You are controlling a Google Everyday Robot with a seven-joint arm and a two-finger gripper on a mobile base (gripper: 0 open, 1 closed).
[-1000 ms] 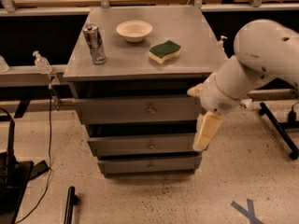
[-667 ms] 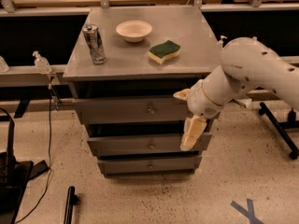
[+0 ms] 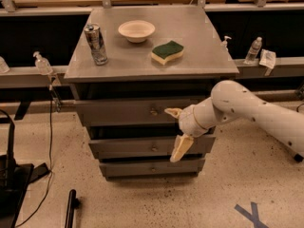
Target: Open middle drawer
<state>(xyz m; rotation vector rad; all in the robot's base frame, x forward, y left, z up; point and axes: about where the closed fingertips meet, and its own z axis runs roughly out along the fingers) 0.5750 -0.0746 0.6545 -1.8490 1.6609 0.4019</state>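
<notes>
Middle drawer (image 3: 123, 147) looks shut, its knob (image 3: 154, 148) untouched. Gripper (image 3: 171, 135) hangs just right of and above that knob, fingers spread apart. Risk: closing here misses the small knob, or the upper finger snags the top drawer (image 3: 114, 112).

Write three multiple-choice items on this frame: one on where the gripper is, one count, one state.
1. Where is the gripper?
A. over the cabinet top
B. in front of the drawer fronts
C. down at the floor

2. How many things stand on the cabinet top?
A. three
B. one
C. five

3. The gripper's fingers are:
A. shut on a knob
B. shut, holding nothing
C. spread open, holding nothing

Key:
1 B: one finger lies before the top drawer, the other before the middle drawer.
2 A: can, bowl, sponge.
3 C: the fingers splay wide with nothing between them.
</notes>
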